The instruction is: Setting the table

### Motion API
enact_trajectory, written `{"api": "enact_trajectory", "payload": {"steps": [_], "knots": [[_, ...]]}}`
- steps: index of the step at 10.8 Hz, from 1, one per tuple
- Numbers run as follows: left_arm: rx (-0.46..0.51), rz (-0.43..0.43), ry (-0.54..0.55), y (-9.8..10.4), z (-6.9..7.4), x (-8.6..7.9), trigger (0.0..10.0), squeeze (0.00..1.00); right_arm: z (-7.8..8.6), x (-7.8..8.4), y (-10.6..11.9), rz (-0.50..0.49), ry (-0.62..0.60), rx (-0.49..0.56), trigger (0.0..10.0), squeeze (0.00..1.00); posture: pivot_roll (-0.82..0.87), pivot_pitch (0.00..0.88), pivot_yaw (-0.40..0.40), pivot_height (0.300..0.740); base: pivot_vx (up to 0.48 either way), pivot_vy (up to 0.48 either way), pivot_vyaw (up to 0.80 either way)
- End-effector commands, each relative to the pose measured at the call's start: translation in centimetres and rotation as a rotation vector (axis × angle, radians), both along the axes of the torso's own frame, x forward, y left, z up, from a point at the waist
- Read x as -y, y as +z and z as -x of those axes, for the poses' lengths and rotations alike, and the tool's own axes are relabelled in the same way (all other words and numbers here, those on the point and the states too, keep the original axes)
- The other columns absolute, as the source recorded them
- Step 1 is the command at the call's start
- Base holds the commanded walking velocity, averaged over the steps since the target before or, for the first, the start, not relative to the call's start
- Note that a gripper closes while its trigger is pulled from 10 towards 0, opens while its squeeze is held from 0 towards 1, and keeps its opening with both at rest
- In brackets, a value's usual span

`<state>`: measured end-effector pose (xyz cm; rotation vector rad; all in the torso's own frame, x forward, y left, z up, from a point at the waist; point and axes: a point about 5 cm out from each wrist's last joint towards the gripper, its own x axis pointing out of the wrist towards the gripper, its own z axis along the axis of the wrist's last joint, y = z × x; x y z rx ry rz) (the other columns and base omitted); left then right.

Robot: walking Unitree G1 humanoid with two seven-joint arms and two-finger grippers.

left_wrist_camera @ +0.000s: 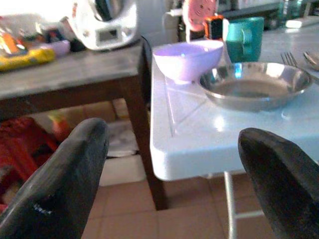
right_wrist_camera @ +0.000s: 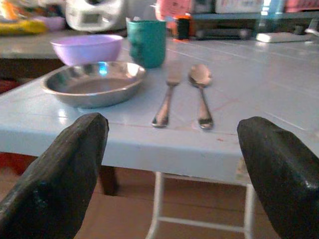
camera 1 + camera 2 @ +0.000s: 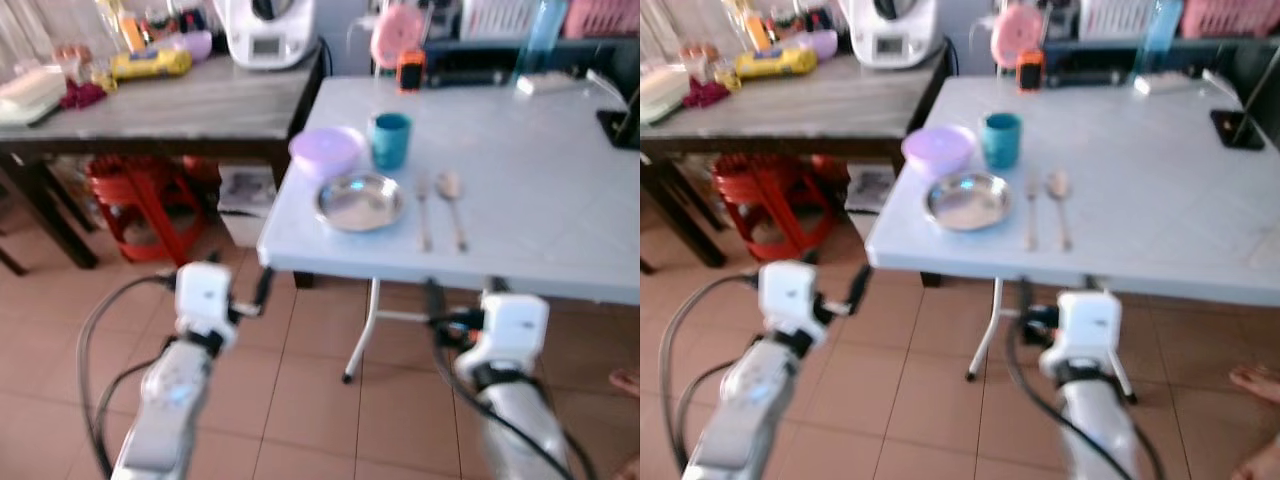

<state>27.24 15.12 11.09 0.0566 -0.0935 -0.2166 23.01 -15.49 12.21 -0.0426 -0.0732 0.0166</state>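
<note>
Both end effectors released, left [image 1: 172,189] facing purple bowl [image 1: 188,59], right [image 2: 172,184] facing fork [image 2: 167,97], spoon [image 2: 201,92].

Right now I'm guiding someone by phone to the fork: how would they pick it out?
On the pale blue table, look beside the steel plate, on the side away from the purple bowl. Two utensils lie parallel there; the fork is the one nearer the plate, tined, unlike the spoon.

light: bright daylight | blur: soft overall | glare: plate [image 1: 254,84] | near fingers defocused
</note>
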Motion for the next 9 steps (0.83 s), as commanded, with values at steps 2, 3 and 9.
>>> {"api": "enact_trajectory", "payload": {"steps": [2, 3, 9], "knots": [[0.011, 0.003, -0.004, 0.18, -0.02, -0.01, 10.0, 0.0, 0.01, 0.14, 0.05, 0.008, 0.001, 0.0, 10.0, 0.0, -0.11, 0.06, 0.128, 0.74, 0.0, 0.0, 0.0], [0.012, 0.004, -0.007, 0.2, -0.03, 0.02, 10.0, 0.0, 0.02, 0.12, 0.07, 0.013, 0.004, 0.001, 10.0, 0.0, -0.11, 0.063, 0.128, 0.74, 0.0, 0.0, 0.0], [0.021, 0.027, -0.037, 0.32, -0.09, 0.34, 10.0, 0.0, -0.23, 0.11, 0.17, 0.018, 0.015, 0.011, 10.0, 0.0, -0.11, 0.058, 0.12, 0.74, 0.0, 0.0, 0.25]]}}
